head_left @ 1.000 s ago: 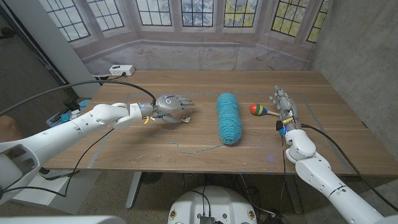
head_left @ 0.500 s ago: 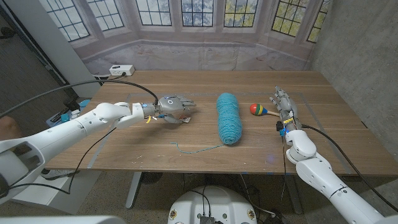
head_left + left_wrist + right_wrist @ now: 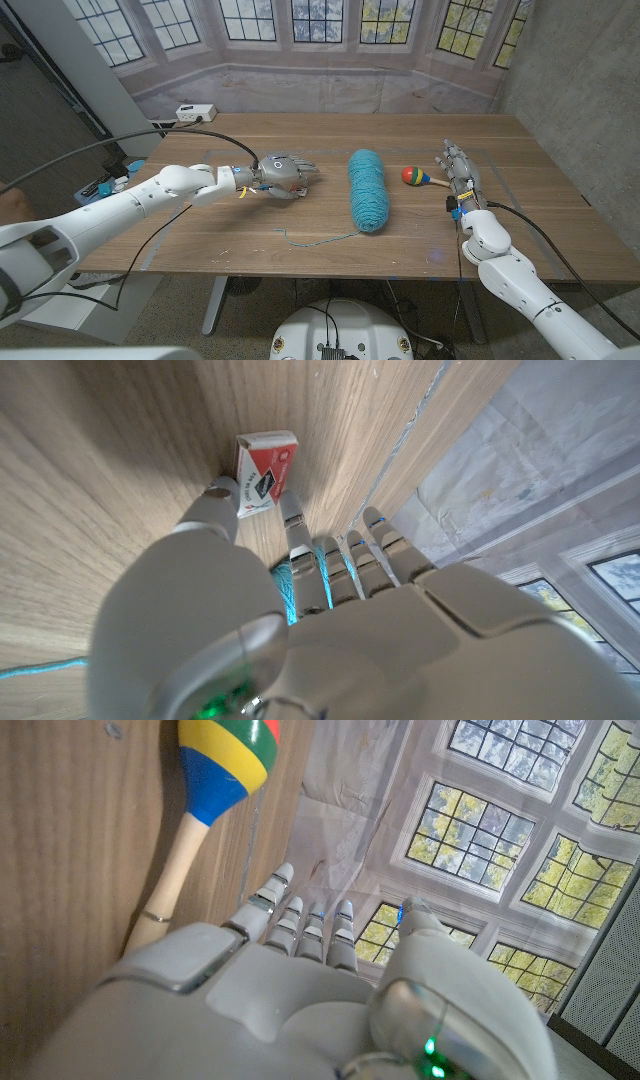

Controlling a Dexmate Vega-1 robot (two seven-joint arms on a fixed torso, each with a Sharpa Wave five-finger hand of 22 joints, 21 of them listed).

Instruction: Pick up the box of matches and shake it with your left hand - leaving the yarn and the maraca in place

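Observation:
The matchbox (image 3: 266,470), red and white, lies flat on the wood in the left wrist view, just past my left hand's fingertips (image 3: 291,506). The thumb tip touches the box's near corner, and the fingers are spread and hold nothing. In the head view my left hand (image 3: 283,171) hovers low over that spot, left of the teal yarn skein (image 3: 368,188), and partly hides the box. The maraca (image 3: 414,177), with a red, yellow and blue head, lies right of the yarn. My right hand (image 3: 458,170) stands open on its edge just right of the maraca (image 3: 225,765).
A loose yarn strand (image 3: 322,239) trails to the left. A white power strip (image 3: 195,113) sits at the back left corner. A black cable loops over my left arm. Bare wood lies in front of both hands.
My left hand has crept a little to the right, toward the yarn, staying low over the matchbox. The right hand, yarn and maraca have not moved.

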